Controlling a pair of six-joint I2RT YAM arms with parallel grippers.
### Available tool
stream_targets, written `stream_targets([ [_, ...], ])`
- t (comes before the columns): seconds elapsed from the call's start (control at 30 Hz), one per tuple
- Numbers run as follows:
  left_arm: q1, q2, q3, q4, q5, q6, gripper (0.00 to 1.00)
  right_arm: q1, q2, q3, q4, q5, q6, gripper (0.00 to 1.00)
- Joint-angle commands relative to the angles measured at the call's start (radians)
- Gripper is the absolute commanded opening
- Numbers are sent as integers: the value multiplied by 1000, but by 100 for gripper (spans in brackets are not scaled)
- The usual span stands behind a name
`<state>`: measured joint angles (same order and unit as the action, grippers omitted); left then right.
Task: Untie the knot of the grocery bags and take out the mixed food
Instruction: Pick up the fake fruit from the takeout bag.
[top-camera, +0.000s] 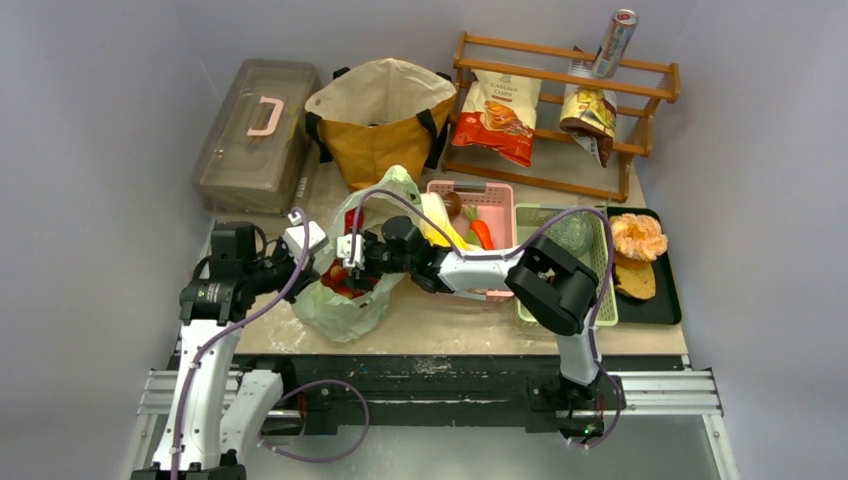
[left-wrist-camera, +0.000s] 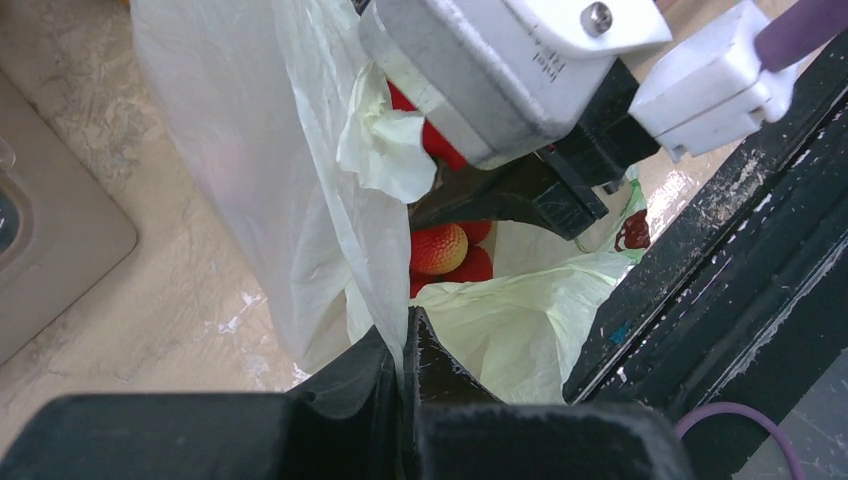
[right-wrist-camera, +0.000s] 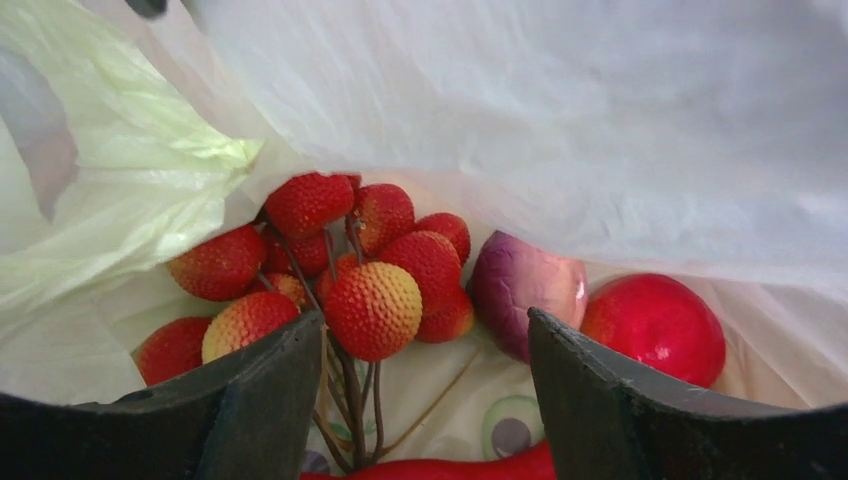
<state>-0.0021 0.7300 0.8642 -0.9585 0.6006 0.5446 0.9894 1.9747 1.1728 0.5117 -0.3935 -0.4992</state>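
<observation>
My left claw (left-wrist-camera: 400, 352) is shut tight on the edge of the thin green bag (top-camera: 340, 310). The thin skin of the bag is pinched flat between its two black fingers (left-wrist-camera: 335, 400), and that side of the bag is held up. The bag's mouth gapes open beside it.

My right claw (right-wrist-camera: 420, 325) is down inside the bag's mouth. Its two fingers stand wide apart and grip nothing. Between them, a little lower, sits a bunch of bumpy red fruits (right-wrist-camera: 372, 308) on thin brown stalks. A purple onion (right-wrist-camera: 525, 285) lies just to the right of the bunch and touches it. Next to the onion is a smooth round red fruit (right-wrist-camera: 655, 325). A red chilli (right-wrist-camera: 450, 468) peeks in at the bottom of this view, between the fingers. All of this food lies on the floor of the green bag.

From above, I see the green bag sitting on the worktop (top-camera: 450, 325) near the front edge, with one arm on each side of it. A pink basket (top-camera: 495, 200) with a carrot (top-camera: 482, 233) in it stands just to its right. Behind the green bag the brown tote (top-camera: 385, 145) stands upright with its mouth open and its black straps hanging at the sides. A grey box (top-camera: 255, 135) with a pink handle sits to the left of the tote.
</observation>
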Motion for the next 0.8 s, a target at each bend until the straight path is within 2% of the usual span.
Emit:
stream_targets([
  [0.0, 2, 6, 38, 30, 33, 25, 0, -2, 30, 86, -48, -60, 27, 70],
  [0.5, 2, 53, 60, 49, 20, 23, 0, 20, 149, 122, -56, -17, 36, 66],
  [0.53, 2, 56, 61, 50, 21, 23, 0, 25, 156, 125, -53, -13, 37, 64],
  [0.63, 2, 59, 67, 46, 18, 25, 0, 35, 162, 116, -38, -1, 49, 44],
  [0.77, 2, 57, 66, 45, 13, 23, 0, 35, 119, 86, 9, 11, 73, 23],
])
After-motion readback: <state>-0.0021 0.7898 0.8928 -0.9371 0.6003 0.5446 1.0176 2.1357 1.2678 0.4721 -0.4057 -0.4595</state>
